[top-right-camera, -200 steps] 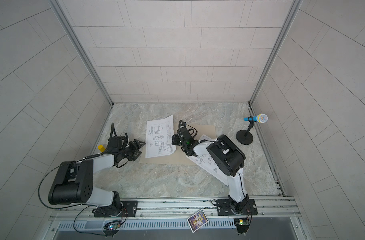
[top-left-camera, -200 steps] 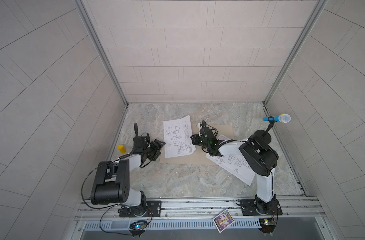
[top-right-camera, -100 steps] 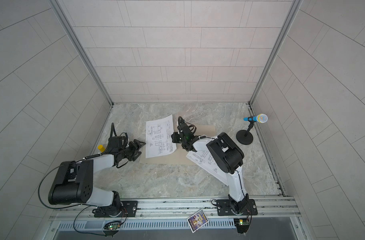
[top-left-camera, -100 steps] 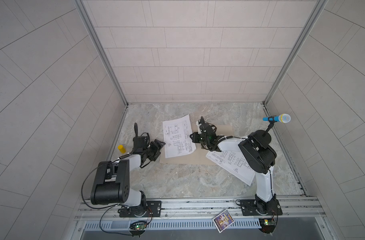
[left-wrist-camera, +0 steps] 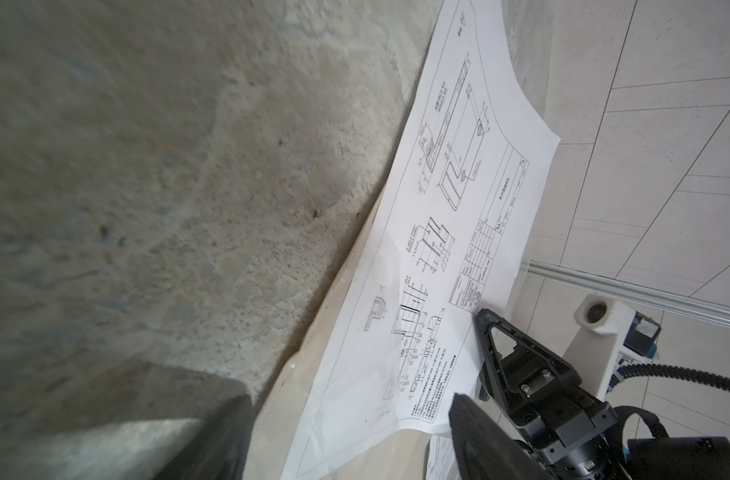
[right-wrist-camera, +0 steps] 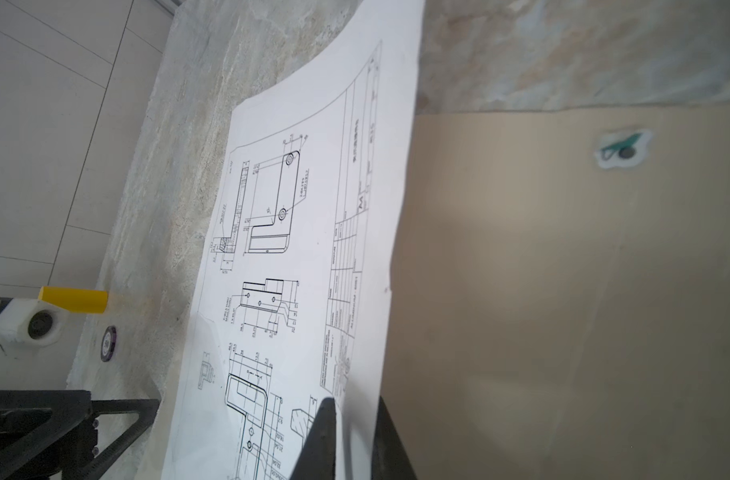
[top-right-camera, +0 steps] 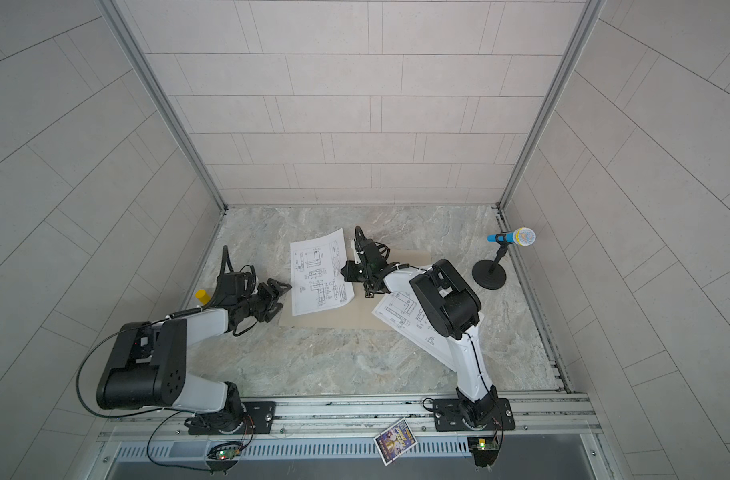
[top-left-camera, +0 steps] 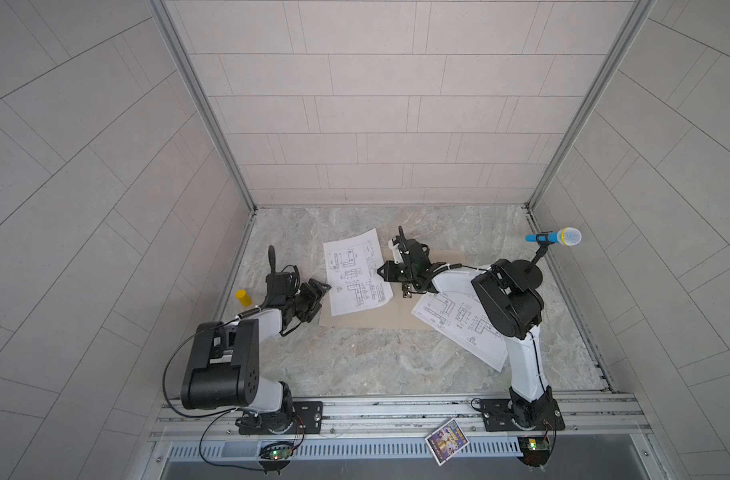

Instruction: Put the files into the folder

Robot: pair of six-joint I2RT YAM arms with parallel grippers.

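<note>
While picture card (top-left-camera: 446, 443) sitting on near rail is playing no part, second sheet (top-left-camera: 442, 309) is lying just beyond under right arm (top-left-camera: 509, 307), one corner overlapping folder (top-left-camera: 376, 319), rest on table (top-left-camera: 355, 361), waiting its turn. Folder is lying open and flat for loading. Left gripper (top-left-camera: 316, 300) is waiting beside folder's left edge, jaws apart, gripping nothing, likely standing by to steady. Farther back, right gripper (right-wrist-camera: 355, 440) is clamping right edge of drawing sheet (top-left-camera: 355, 274), probably to drag it square onto folder's left half, since far end is overhanging onto table.
</note>
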